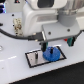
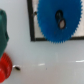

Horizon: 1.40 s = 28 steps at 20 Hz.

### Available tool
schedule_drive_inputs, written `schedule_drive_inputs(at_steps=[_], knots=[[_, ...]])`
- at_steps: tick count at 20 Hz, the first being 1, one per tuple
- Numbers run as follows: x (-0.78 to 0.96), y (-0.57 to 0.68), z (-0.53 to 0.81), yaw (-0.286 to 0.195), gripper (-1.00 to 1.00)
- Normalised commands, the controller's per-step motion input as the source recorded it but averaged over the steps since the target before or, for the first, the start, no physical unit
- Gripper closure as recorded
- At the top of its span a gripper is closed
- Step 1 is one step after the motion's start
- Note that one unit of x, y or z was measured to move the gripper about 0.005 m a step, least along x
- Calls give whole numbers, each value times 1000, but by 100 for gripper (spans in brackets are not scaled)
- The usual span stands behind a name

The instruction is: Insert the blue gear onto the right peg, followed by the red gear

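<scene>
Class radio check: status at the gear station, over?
Gripper directly above blue gear, open or shut unclear. Blue gear flat on plate. Red gear off plate. No obstruction seen.

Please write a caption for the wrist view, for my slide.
Blue gear lies on the black-bordered plate; red gear waits beside it on the table.

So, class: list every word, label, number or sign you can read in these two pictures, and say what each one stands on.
None: no readable text in either view.
Blue gear: plain, no marking.
Red gear: plain, no marking.
Grey plate: no label visible.
Arm housing: white, too blurred to show any brand.
</scene>
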Motion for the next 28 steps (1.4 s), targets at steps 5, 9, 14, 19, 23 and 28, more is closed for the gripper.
schedule_drive_inputs(at_steps=[5,9,14,19,23,28], knots=[[-291,605,87,0,-100],[-403,524,3,0,-100],[-498,382,-46,0,-100],[-516,293,-190,0,-100],[-299,143,-316,0,-100],[-154,65,-327,0,-100]])
